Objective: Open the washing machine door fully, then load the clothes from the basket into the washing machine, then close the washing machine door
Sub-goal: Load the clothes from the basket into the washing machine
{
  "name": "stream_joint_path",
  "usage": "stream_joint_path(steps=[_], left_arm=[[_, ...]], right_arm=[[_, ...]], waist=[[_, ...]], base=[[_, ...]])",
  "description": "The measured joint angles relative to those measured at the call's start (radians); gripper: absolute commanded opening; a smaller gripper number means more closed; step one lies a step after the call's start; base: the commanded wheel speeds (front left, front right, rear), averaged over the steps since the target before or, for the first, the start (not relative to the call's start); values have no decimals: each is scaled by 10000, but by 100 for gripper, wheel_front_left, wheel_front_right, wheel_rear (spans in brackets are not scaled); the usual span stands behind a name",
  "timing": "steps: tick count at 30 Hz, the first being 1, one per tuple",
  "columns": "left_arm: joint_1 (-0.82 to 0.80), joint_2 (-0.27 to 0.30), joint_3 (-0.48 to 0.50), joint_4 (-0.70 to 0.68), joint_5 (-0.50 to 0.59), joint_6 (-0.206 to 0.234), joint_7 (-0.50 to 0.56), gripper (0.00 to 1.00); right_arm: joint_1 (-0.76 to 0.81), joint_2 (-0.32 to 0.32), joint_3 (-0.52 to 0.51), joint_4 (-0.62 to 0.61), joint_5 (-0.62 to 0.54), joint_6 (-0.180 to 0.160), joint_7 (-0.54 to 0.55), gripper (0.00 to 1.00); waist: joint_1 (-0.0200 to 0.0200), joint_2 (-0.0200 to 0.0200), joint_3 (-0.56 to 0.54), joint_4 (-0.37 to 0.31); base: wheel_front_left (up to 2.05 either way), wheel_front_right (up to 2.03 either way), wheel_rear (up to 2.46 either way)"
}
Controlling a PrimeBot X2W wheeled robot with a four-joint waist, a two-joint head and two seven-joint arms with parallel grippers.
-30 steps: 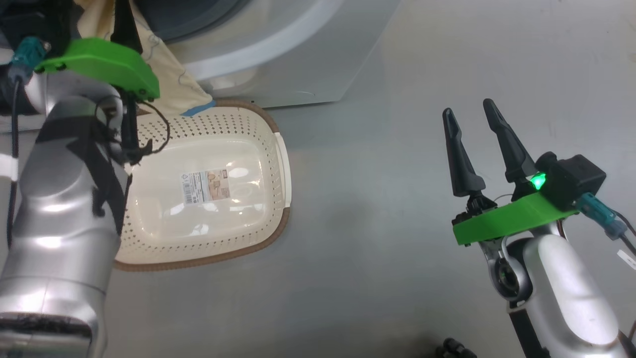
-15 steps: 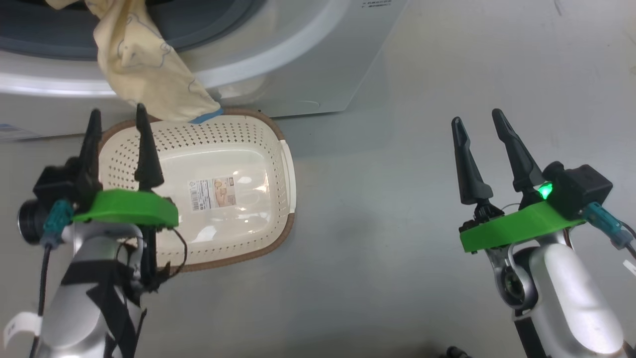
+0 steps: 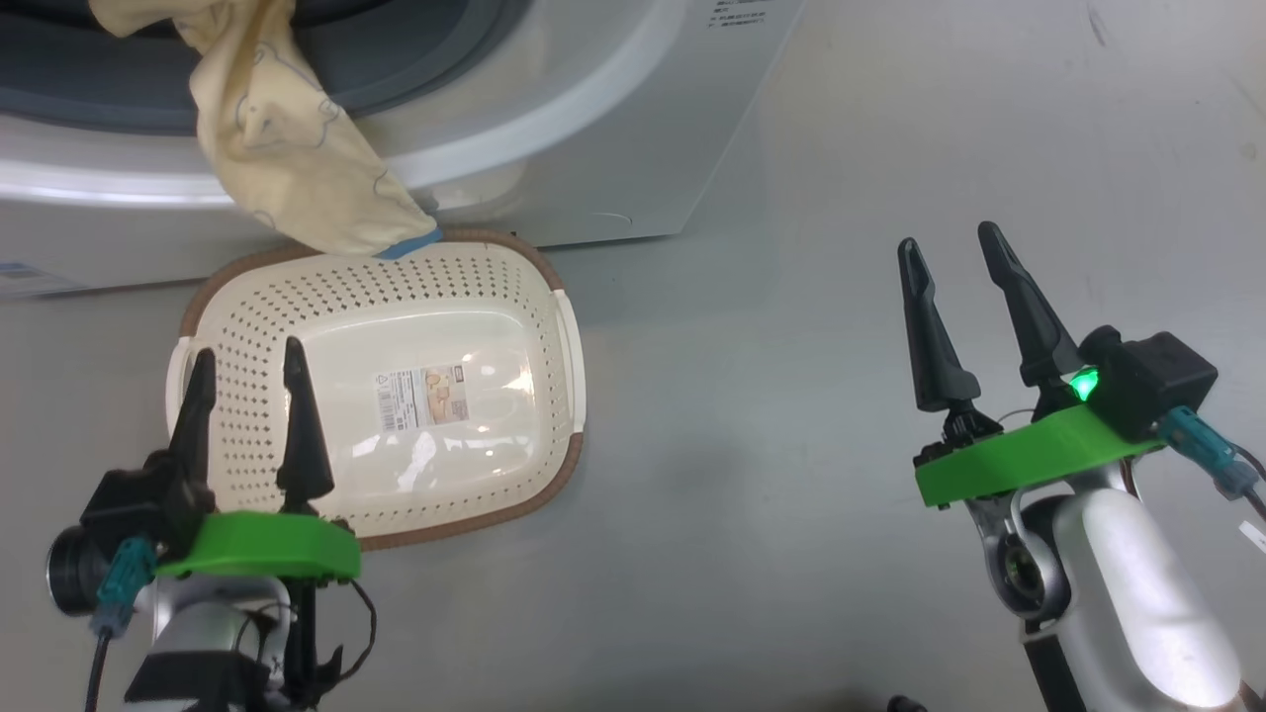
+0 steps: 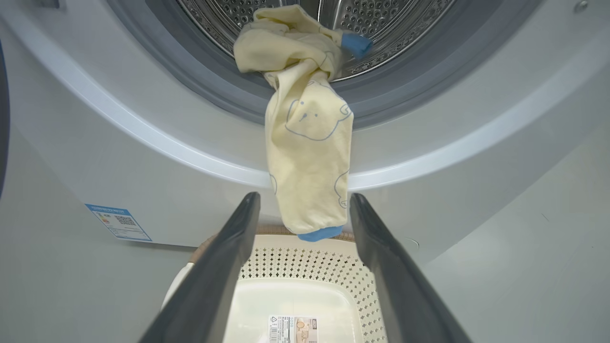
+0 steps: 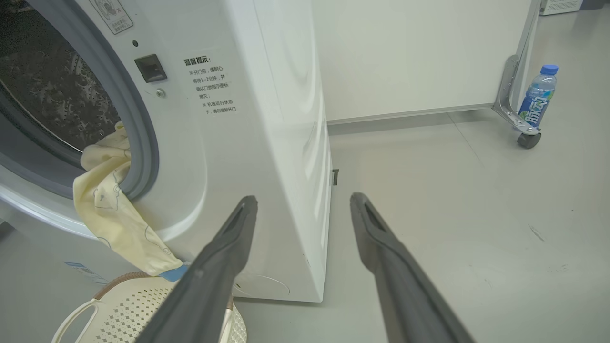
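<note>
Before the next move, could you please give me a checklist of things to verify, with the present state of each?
1. Basket emptied: ok; only its label sticker is inside.
2. Clothes fully inside the washing machine: not ok; the pale garment hangs out over the gasket, its blue cuff down at the basket's rim.
3. Left tool free: ok; open and empty, above the basket's near edge.
4. Right tool free: ok; open and empty, over the floor.
5. Gasket clear for closing: not ok; the garment drapes across it.
</note>
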Motion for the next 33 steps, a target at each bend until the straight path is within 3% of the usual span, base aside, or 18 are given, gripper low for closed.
stream_joint_path(steps=[18,33], left_arm=[[2118,-171,556,-1396,525,52,-13,100],[2542,-788,1187,-1921,1001,-460,-15,100]], right_arm=[[539,0,-142,0,0,0,0,100],[1007,0,-278,182,0,0,0,100]], waist=[[0,0,-287,-28],[0,0,-476,43]], base=[[0,0,0],[0,0,0]])
